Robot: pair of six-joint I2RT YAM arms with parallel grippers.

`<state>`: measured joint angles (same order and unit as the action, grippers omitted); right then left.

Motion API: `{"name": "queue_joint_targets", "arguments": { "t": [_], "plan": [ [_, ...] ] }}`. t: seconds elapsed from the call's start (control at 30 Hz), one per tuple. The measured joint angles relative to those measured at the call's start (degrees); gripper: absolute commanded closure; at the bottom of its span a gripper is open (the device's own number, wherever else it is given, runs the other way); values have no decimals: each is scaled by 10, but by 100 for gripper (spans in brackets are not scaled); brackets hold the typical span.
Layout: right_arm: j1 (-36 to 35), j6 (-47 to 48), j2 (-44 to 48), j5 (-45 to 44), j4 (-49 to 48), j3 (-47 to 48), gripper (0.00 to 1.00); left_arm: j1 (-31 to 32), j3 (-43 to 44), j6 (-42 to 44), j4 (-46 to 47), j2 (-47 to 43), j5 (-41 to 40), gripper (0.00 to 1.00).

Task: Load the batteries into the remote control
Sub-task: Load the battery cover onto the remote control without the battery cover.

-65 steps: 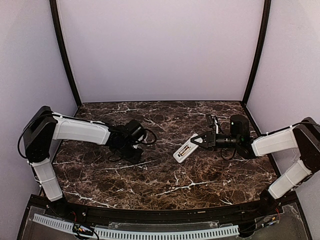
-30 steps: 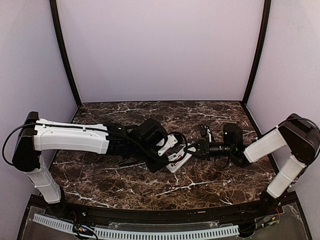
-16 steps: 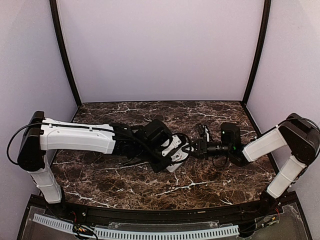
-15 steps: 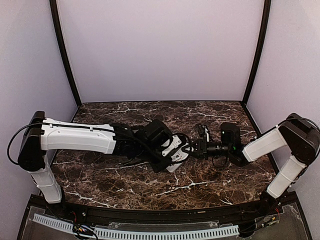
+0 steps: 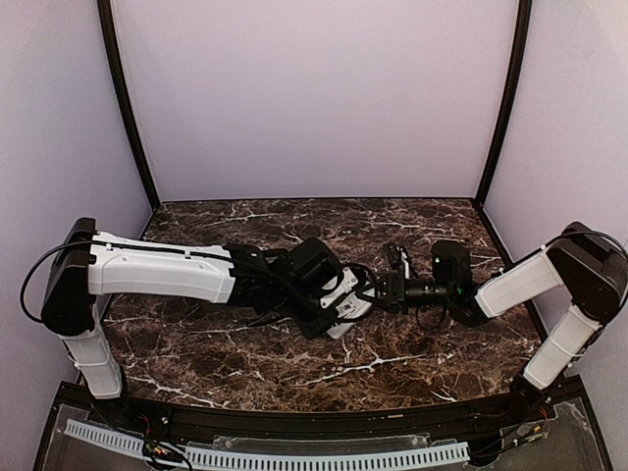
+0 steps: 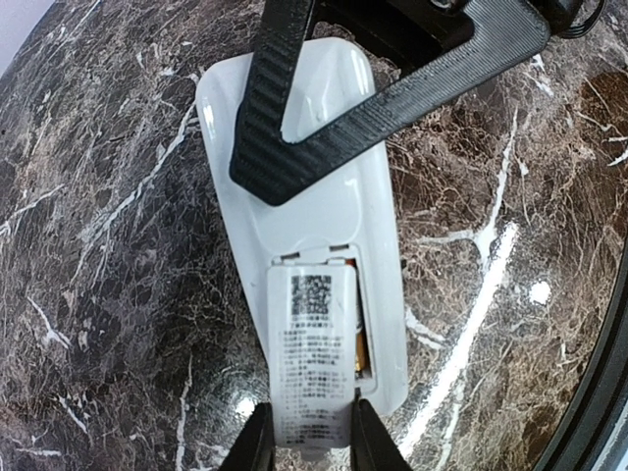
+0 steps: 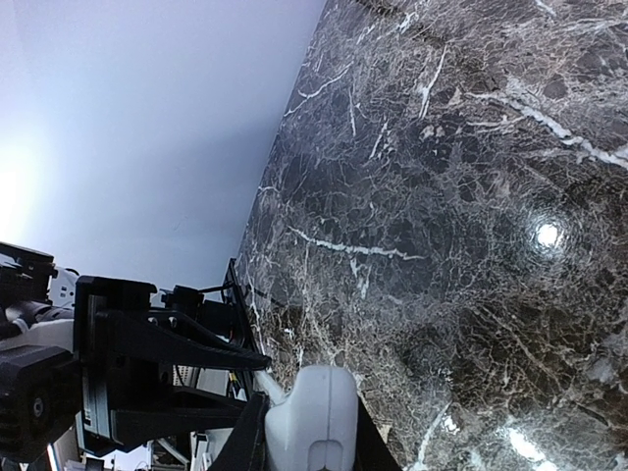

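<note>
Left gripper (image 6: 312, 442) narrowly open, pinching the near end of the battery cover (image 6: 312, 353) by its side edges. Cover (label side up) lies over the open slot in the back of the remote control (image 6: 324, 221); a gold strip (image 6: 361, 348) shows in the slot at the cover's right edge, too little to identify. Remote sits back-up, mid table (image 5: 392, 353); it is lifted off the table. Right gripper (image 7: 302, 432) is clamped tight on the remote's far end.
</note>
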<state>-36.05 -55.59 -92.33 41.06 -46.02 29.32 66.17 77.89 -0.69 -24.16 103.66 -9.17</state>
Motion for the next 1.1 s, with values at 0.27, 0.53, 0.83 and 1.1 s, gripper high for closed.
{"name": "queue_joint_targets", "arguments": {
  "t": [0.27, 0.53, 0.83, 1.1],
  "plan": [
    [-1, 1, 0, -2, 2, 0, 100, 0, 5, 0, -2, 2, -7, 84],
    [-2, 2, 0, -10, 3, 0, 100, 0, 14, -4, -8, 11, -8, 84],
    [-4, 2, 1, -20, 3, 0, 100, 0, 19, -14, -10, 18, -7, 85],
    [-7, 2, 1, -31, 2, 0, 100, -9, 28, -32, -17, 25, 7, 85]
  ]
}}
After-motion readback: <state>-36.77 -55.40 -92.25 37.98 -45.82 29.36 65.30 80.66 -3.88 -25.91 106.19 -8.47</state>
